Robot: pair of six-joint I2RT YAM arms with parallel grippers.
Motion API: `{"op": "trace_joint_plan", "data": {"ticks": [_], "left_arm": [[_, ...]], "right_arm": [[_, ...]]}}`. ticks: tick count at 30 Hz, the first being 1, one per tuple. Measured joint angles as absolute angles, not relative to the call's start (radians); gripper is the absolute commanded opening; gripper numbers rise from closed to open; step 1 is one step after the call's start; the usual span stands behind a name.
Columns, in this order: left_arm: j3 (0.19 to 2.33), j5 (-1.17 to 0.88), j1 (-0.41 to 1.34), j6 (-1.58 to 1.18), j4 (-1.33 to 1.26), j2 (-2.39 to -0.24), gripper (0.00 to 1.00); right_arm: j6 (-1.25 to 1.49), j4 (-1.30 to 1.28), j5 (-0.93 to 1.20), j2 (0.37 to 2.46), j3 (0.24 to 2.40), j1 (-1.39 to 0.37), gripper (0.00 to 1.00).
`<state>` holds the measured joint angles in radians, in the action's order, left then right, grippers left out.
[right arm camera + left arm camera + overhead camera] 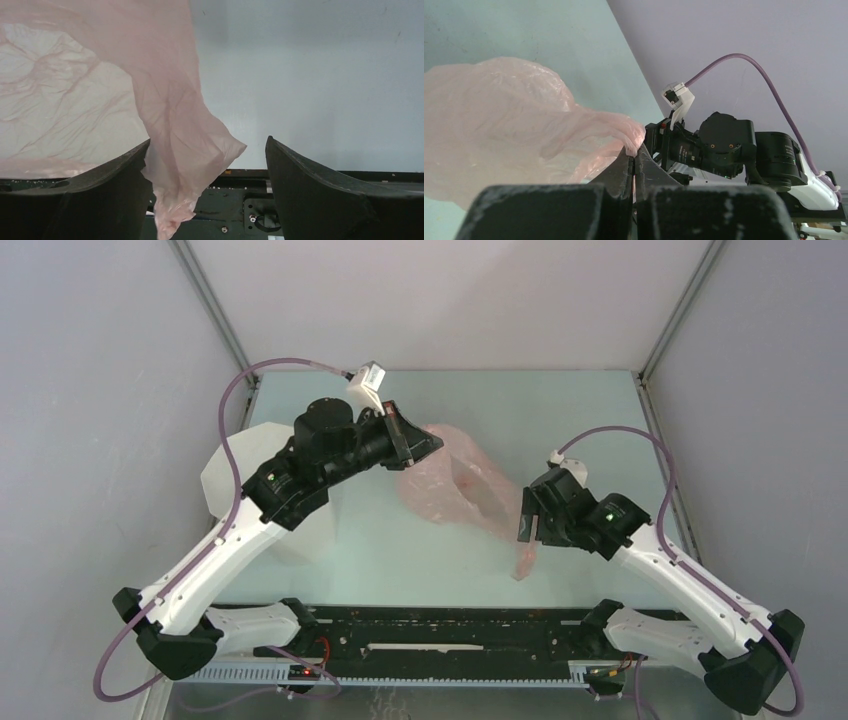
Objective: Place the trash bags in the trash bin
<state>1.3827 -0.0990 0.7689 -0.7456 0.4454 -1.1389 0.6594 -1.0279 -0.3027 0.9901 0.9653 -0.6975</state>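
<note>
Left pincer (634,159) pinches pink bag (455,490) — tail within spread right pincer (207,142).

Table (560,410): pale green top, enclosed by panels on 3 sides. 1 white bin (225,475) stands at the left edge. 1 black rail (450,635) runs along the near edge. 1 pink bag (450,490) over centre; surface contact undetermined.

The bag (460,485) was translucent pale pink, the bin (250,445) white, the table (570,410) pale green, the cables (290,363) purple, and the arms (220,560) black and white.
</note>
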Motion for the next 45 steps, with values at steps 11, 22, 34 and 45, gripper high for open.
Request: {"op": "trace_joint_plan", "data": {"ticks": [11,22,34,45], "left_arm": [[1.383,-0.099,0.767,-0.761,0.461,-1.139,0.0],[1.383,-0.098,0.765,-0.763,0.474,-1.142,0.0],[1.383,-0.099,0.765,-0.76,0.5,-1.147,0.0],[1.269,-0.089,0.785,-0.749,0.637,-1.036,0.07]], "right_arm": [[0.729,-0.968,-0.284,0.948,0.917,-0.73,0.82],[0.871,-0.949,-0.23,0.892,0.858,-0.83,0.78],[0.833,-0.855,-0.182,0.752,0.791,-0.81,0.0],[0.656,-0.779,-0.004,0.704,0.98,-0.606,0.0]]}}
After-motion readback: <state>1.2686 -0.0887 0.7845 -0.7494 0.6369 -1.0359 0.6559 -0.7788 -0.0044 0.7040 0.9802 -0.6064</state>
